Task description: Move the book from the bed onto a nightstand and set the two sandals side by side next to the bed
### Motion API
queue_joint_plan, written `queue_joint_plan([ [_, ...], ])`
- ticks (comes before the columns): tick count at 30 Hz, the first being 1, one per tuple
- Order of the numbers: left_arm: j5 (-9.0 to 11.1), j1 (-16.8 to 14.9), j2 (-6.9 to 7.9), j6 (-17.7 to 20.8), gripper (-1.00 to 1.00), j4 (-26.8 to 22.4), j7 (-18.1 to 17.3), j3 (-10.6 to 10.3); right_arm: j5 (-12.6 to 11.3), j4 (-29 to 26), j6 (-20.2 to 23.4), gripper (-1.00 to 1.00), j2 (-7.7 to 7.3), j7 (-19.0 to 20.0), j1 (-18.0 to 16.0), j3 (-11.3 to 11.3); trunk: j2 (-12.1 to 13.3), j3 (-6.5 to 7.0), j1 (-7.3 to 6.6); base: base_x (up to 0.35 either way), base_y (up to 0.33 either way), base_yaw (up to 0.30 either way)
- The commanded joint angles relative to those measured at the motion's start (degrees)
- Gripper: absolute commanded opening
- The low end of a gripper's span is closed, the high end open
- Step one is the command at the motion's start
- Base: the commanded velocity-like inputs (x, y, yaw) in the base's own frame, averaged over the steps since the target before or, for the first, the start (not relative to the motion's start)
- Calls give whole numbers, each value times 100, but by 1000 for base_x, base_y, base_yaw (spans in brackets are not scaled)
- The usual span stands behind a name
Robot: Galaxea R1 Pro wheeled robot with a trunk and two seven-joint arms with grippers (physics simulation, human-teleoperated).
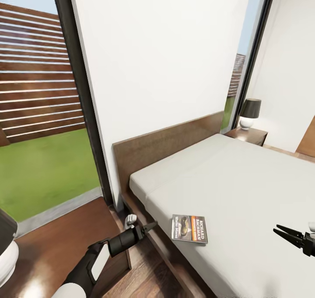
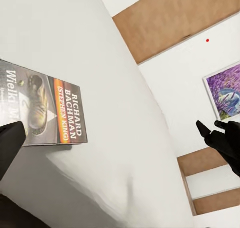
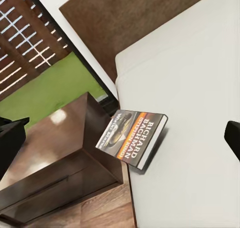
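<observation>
Book (image 1: 189,228) lies flat on the bed (image 1: 245,188), cover up, right at the mattress edge nearest the robot, on the headboard half. Cover reads "RICHARD BACHMAN" in both wrist views (image 2: 45,110) (image 3: 132,136). In the right wrist view the book slightly overhangs the mattress edge, just beside a dark-brown nightstand (image 3: 55,163) that stands against that side of the bed.

Left hand (image 1: 150,226) sits low beside the bed frame, near the book, not touching it; its fingers look close together in the head view, but the left wrist view shows one dark finger (image 2: 9,147) by the book and the other well apart, so open, holding nothing. Right hand (image 1: 283,232) hovers over the mattress on the book's other side, fingers spread, holding nothing.

Second nightstand (image 1: 247,135) at the far side of the bed, by the headboard, carries a lamp (image 1: 249,113) with a dark shade. Tall window (image 1: 41,114) beyond the headboard shows grass and a slatted fence. Wood-plank floor (image 1: 144,280) beside the bed.
</observation>
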Motion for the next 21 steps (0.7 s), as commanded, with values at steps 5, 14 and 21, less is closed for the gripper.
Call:
queue_joint_plan([
  [5,6,-4,-6,53,100,0,-21,21,-20,2,60,100,-1,19,-4,-1,-205,-96,110,0,0,0],
  [14,6,-4,-6,53,100,0,-21,21,-20,2,60,100,-1,19,-4,-1,-566,-257,308,0,0,0],
  [21,6,-4,-6,53,100,0,-21,21,-20,2,60,100,-1,19,-4,-1,-846,-383,461,0,0,0],
])
